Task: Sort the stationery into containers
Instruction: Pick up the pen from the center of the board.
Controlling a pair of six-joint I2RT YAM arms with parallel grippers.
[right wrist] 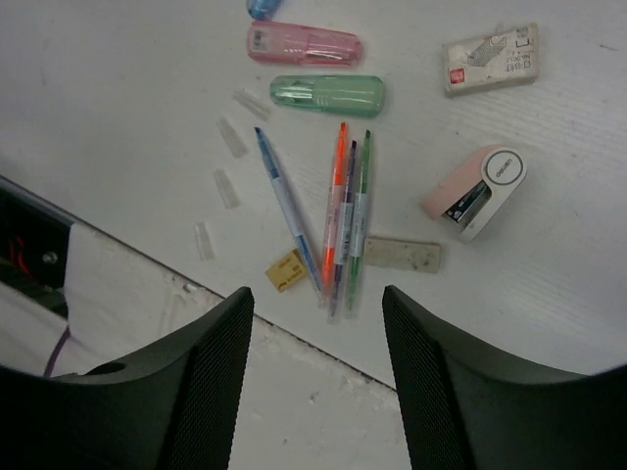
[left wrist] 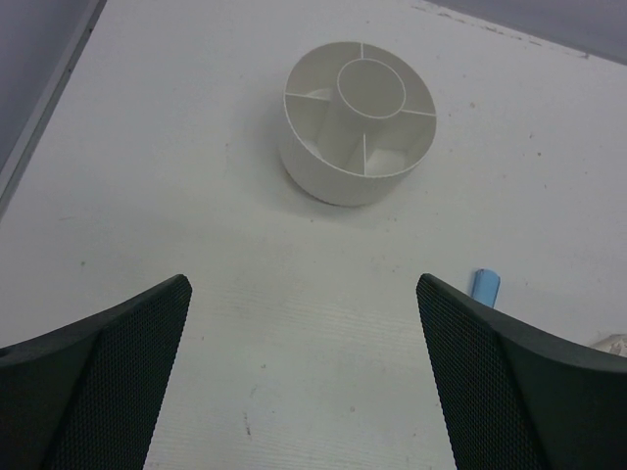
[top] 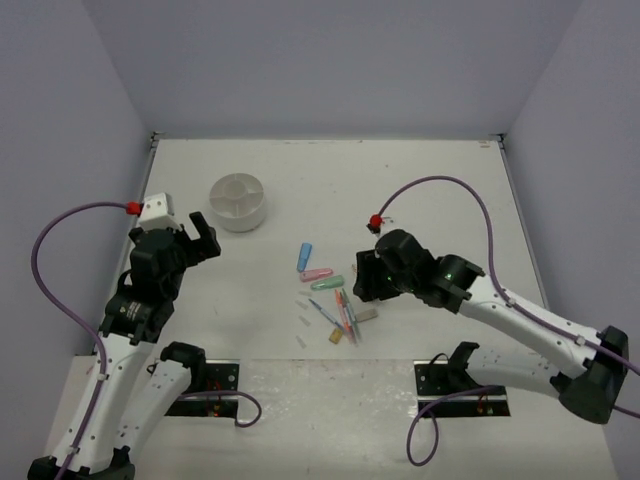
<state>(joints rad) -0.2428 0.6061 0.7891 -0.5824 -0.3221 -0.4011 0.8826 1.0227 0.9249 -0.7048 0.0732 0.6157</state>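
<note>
The round white divided tub stands at the back left; it also shows in the left wrist view. My left gripper is open and empty, just short of the tub. The stationery lies in a pile mid-table: a blue piece, a pink clip, a green clip, blue, orange and green pens, a yellow eraser, and a beige eraser. My right gripper is half open and empty above the pile's right side.
A labelled white eraser and a pink-and-white stapler-like piece lie right of the pens. Several small clear pieces lie to their left. The table's front seam runs just near of the pile. Purple walls enclose the table.
</note>
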